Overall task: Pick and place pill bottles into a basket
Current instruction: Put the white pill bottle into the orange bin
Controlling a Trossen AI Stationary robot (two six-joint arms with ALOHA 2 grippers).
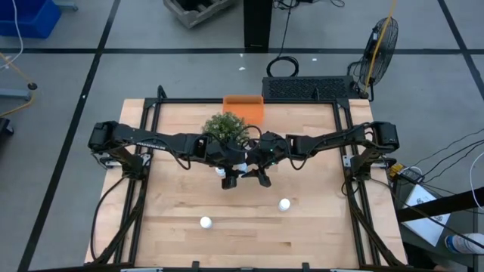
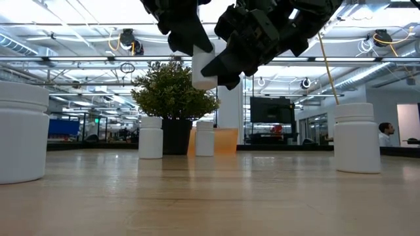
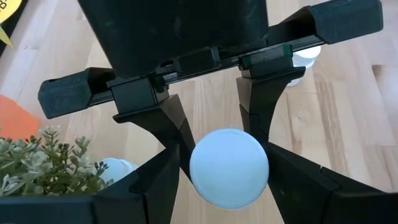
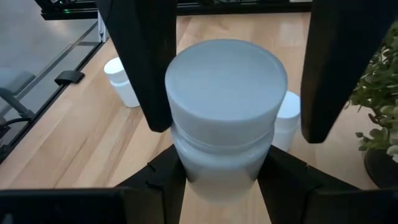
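Note:
A white pill bottle point(image 2: 205, 69) hangs upright in the air over the table's middle, between my two grippers. My right gripper point(image 4: 224, 180) is shut on it. My left gripper point(image 3: 224, 165) is open, with its fingers point(image 4: 146, 68) standing on either side of the bottle's cap point(image 4: 227, 87). A gap shows at one finger. Two more bottles point(image 1: 206, 222) point(image 1: 284, 204) stand on their bases near the front. Two others stand by the plant point(image 1: 224, 127). The orange basket point(image 1: 243, 107) sits behind the plant at the far edge. My right gripper pinches the bottle's body just below the cap point(image 4: 186, 158) between its two fingers. It comes slanting down from the table's right side. The bottle stands upright in the hold, cap up, lifted well clear of the table.
The bushy potted plant stands between the grippers and the basket. In the low view two bottles point(image 2: 151, 137) point(image 2: 205, 139) stand on either side of the plant's pot. The table's black frame rails point(image 1: 344, 162) run along the left and right sides.

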